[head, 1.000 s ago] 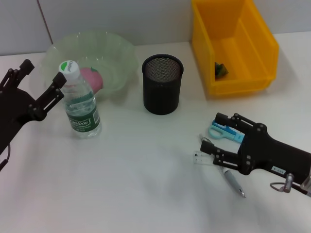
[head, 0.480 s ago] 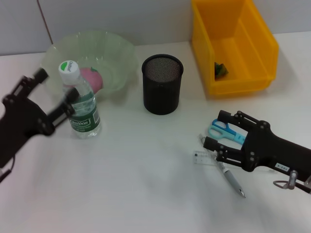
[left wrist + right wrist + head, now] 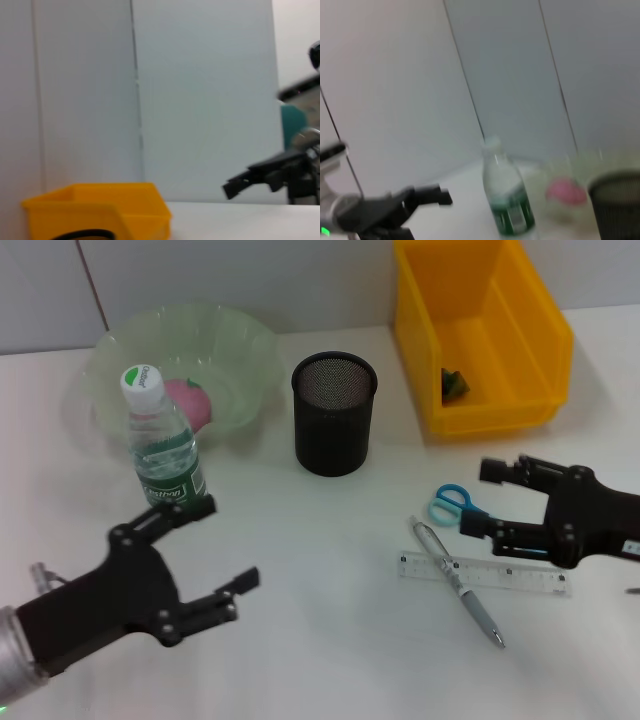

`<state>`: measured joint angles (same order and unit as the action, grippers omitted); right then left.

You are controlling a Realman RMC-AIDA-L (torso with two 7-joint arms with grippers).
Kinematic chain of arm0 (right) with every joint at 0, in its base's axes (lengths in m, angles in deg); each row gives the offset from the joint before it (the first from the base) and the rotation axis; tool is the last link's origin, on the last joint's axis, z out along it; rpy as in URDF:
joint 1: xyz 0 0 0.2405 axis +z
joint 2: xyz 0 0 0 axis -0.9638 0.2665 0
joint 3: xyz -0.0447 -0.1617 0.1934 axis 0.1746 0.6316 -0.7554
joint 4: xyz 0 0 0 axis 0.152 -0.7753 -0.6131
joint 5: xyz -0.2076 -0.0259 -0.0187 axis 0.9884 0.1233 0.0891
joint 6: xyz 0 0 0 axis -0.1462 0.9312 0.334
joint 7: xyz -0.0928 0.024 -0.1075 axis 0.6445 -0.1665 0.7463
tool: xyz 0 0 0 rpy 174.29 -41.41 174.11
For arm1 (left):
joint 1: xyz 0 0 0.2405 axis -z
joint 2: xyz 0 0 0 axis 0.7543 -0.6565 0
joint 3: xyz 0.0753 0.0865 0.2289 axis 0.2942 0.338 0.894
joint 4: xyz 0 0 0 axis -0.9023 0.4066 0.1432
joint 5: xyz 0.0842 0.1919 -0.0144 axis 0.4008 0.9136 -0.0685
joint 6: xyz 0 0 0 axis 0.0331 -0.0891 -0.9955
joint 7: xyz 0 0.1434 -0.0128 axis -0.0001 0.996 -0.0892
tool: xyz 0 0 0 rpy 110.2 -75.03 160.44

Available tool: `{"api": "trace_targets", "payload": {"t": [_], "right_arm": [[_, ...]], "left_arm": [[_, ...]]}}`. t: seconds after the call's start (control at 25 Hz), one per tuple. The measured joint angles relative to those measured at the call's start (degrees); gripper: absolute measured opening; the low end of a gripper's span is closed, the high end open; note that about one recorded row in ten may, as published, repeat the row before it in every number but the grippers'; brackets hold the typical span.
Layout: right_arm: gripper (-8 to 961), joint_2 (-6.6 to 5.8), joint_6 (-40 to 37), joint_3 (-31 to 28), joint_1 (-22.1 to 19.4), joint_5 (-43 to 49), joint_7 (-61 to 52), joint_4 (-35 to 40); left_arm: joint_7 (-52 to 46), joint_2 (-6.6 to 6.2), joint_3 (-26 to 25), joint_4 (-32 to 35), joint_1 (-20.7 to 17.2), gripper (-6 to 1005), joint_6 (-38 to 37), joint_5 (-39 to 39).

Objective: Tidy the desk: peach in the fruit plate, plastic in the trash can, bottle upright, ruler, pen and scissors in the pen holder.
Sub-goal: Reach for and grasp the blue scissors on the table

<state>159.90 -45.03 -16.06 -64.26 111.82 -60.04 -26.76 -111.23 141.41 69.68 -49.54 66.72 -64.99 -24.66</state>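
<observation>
The bottle [image 3: 163, 452] stands upright beside the green fruit plate [image 3: 240, 350], which holds the pink peach [image 3: 189, 401]. My left gripper [image 3: 228, 546] hangs open and empty in front of the bottle, apart from it. The black mesh pen holder [image 3: 335, 412] stands mid-table. A dark bit of plastic [image 3: 455, 383] lies in the yellow trash can [image 3: 520, 315]. The clear ruler [image 3: 485, 575] lies flat with the pen [image 3: 462, 586] across it. My right gripper [image 3: 481, 499] is open and empty over the blades of the blue-handled scissors [image 3: 449, 505].
The left wrist view shows the trash can [image 3: 100, 207] and the right gripper [image 3: 265, 177] farther off. The right wrist view shows the bottle [image 3: 507, 200], peach [image 3: 565, 192], pen holder [image 3: 616, 200] and the far left gripper [image 3: 415, 200].
My left gripper has drawn back from the bottle toward the table's front and centre. My right gripper has pulled away to the right, uncovering the ruler and pen.
</observation>
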Motion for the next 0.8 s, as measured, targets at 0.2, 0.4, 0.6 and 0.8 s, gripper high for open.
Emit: {"api": "trace_targets", "payload": {"t": [0.2,0.4,0.6,0.8], "right_arm": [[823,0.15,0.06,-0.72,1.27,15.89,-24.99,18.87],[823,0.16,-1.84,0.11,4.08,29.8,-45.23,35.52],[823,-0.18,-5.0,-0.24,10.22,43.49,-57.93,42.69],[822,-0.15,-11.08,-0.16,17.58,53.29,-59.85,41.45]], "left_arm": [[-1.75,1.04,0.0,-0.21,1.88,849,2.66,3.03],[-6.16,1.34,-0.17,0.2,3.19,849,4.9,6.13],[-9.42,1.46,-0.2,0.36,4.71,849,5.91,9.42],[-10.45,1.81,-0.09,0.39,6.14,849,7.4,10.4]]}}
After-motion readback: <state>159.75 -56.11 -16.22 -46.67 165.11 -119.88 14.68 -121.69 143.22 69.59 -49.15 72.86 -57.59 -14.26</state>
